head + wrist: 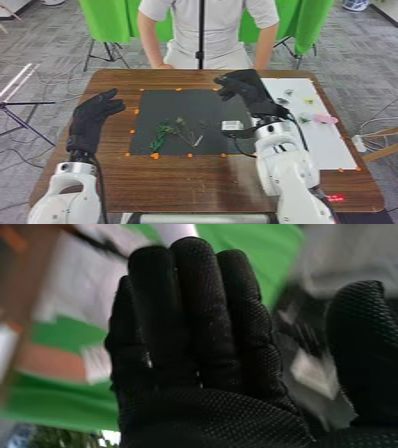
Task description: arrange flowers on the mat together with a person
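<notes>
Right hand (245,86) open, fingers bent, at mat's (189,106) far-right corner | pink bloom (326,119) lies right of mat and fingers, this hand nearer | left hand (94,111) loosely open, left of mat

Beyond the brown wooden worktop (200,182) I see bright green cloth (105,21) hanging behind, with dark tripod legs (110,51) standing under it. A streaky grey floor (49,56) runs all around, loose cables (55,80) straggling over it to the left. A blue-and-white pot (355,4) sits at the far right; nearer, pale wooden furniture (382,133) pokes in.
</notes>
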Motion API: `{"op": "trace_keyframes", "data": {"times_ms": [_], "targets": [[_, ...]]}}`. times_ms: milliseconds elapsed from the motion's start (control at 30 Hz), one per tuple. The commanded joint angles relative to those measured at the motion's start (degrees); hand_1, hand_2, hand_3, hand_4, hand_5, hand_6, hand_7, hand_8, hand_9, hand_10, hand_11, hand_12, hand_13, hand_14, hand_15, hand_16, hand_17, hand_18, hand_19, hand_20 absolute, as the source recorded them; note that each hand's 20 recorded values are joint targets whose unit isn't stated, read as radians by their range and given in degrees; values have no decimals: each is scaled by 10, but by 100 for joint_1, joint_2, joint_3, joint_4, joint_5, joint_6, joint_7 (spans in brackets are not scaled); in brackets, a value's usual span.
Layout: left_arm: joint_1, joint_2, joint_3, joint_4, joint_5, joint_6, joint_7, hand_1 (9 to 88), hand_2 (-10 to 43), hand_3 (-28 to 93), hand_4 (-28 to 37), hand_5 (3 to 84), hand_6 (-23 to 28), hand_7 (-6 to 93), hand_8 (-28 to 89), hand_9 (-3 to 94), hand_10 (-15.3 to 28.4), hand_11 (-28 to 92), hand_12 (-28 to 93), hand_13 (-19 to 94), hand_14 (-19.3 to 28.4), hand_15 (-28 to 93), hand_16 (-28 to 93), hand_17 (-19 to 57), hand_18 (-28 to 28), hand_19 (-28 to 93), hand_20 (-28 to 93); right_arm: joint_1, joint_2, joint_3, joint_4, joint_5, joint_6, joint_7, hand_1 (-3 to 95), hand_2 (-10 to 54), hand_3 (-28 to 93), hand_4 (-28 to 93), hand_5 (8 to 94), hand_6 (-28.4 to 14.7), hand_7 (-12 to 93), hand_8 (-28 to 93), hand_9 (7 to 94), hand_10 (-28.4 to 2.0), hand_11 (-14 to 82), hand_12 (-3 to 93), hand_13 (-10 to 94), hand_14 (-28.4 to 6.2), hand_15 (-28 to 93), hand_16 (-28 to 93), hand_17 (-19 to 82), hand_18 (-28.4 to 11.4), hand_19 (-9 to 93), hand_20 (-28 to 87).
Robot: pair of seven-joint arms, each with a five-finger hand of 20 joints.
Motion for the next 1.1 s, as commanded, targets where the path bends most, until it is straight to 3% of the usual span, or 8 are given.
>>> {"op": "trace_keyframes", "data": {"times_ms": [33,167,267,367,733,1100], "targets": [[147,474,166,30,-353,350,144,284,26,619,-198,487,61,147,-47,491,155,241,156,387,209,302,8,18,158,187,174,-1130,552,548,-305,5230,175,-1001,130,42,725,-155,615,-13,146,-85,636,-158,106,188,522,-149,171,268,224,-163,239,353],[141,263,116,59,-255,175,169,284,26,620,-197,487,61,147,-47,490,155,241,156,388,209,302,8,19,158,185,173,-1872,539,989,-479,5627,-435,-1474,65,56,759,-176,510,-5,100,-77,519,-152,63,157,384,-131,105,212,213,-158,120,309],[147,70,61,92,-183,15,220,284,26,620,-198,487,61,147,-47,492,154,243,157,393,209,304,9,21,157,185,172,-2245,478,1287,-506,5049,-629,-1742,24,57,775,-198,414,-5,74,-80,420,-141,42,105,300,-102,74,140,185,-139,32,271],[177,-64,-16,82,-88,-130,164,284,25,621,-198,489,61,147,-47,494,154,244,157,395,209,304,7,25,154,179,169,-2398,370,1457,-460,4940,-642,-1798,3,53,782,-204,360,-11,58,-80,373,-133,29,85,256,-85,57,101,159,-127,1,254],[259,-242,-144,72,16,-224,145,284,22,626,-200,490,61,148,-47,496,153,244,157,397,209,299,5,30,151,174,168,-2306,112,1519,-272,4881,-227,-1844,-5,51,798,-205,342,-11,66,-82,371,-133,33,79,253,-86,73,71,150,-129,15,240],[264,-264,-202,66,34,-256,105,284,22,625,-200,490,61,148,-48,496,153,244,156,398,209,298,6,30,151,175,171,-2362,109,1536,-286,4841,-156,-1772,-2,51,801,-201,353,-11,77,-85,379,-135,36,85,264,-95,88,69,155,-136,32,238]]}}
